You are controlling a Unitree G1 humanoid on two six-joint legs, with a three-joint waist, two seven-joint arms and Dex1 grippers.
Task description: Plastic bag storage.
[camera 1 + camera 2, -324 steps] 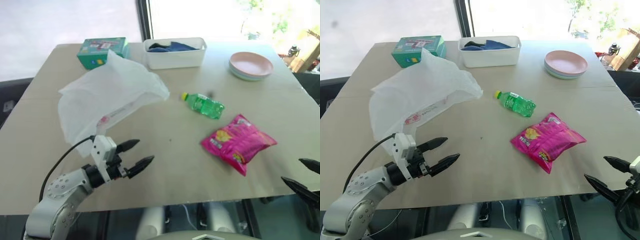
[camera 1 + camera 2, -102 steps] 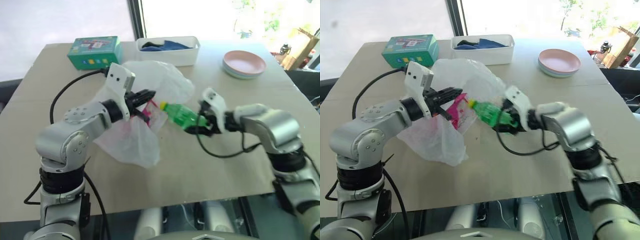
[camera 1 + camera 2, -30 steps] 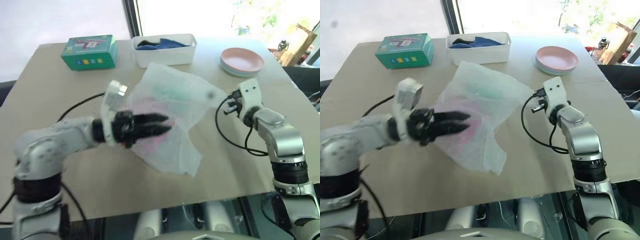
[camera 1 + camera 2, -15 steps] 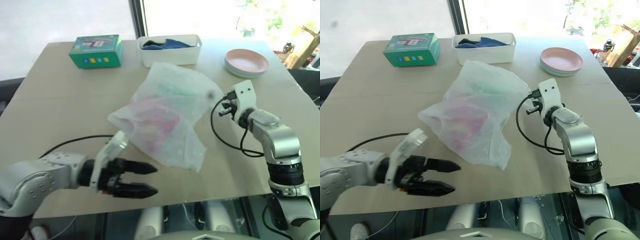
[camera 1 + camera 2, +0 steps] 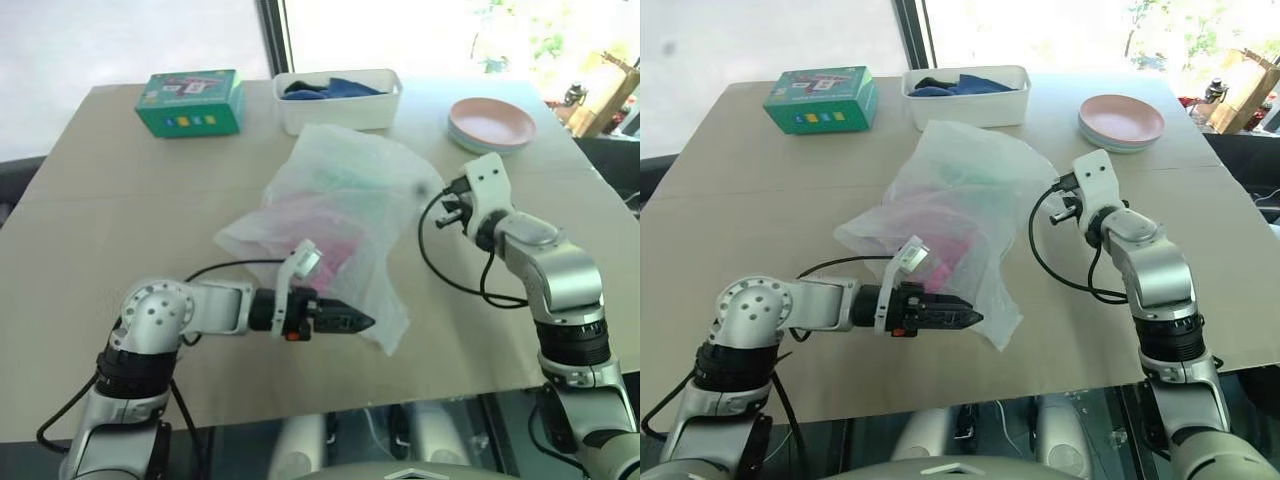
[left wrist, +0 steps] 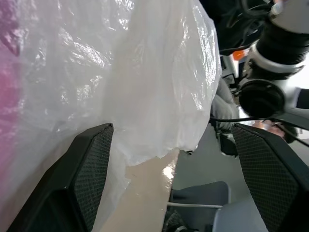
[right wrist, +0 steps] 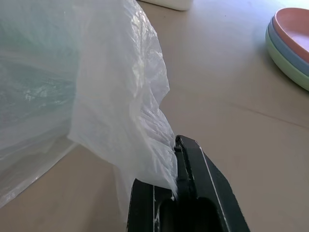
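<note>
The plastic bag (image 5: 345, 205) is translucent white and crinkly. It stands bunched in the middle of the table, with a pink shape (image 5: 320, 235) and a green shape showing through it. My right gripper (image 7: 176, 180) is shut on the bag's right upper edge and holds that edge up off the table. My left gripper (image 5: 355, 322) lies low over the table and points right at the bag's near lower corner. In the left wrist view its fingers (image 6: 91, 169) stand wide open with the bag's lower edge ahead of them and nothing gripped.
A green box (image 5: 190, 102) sits at the back left. A white bin (image 5: 345, 112) with blue cloth inside is at the back middle. A stack of pink, blue and green plates (image 5: 492, 124) is at the back right. The table's front edge (image 5: 330, 405) runs well below the left gripper.
My left gripper came off the bag's side, dropped low and swung right to its near lower corner. The bag sagged onto the table. The right gripper kept its hold.
</note>
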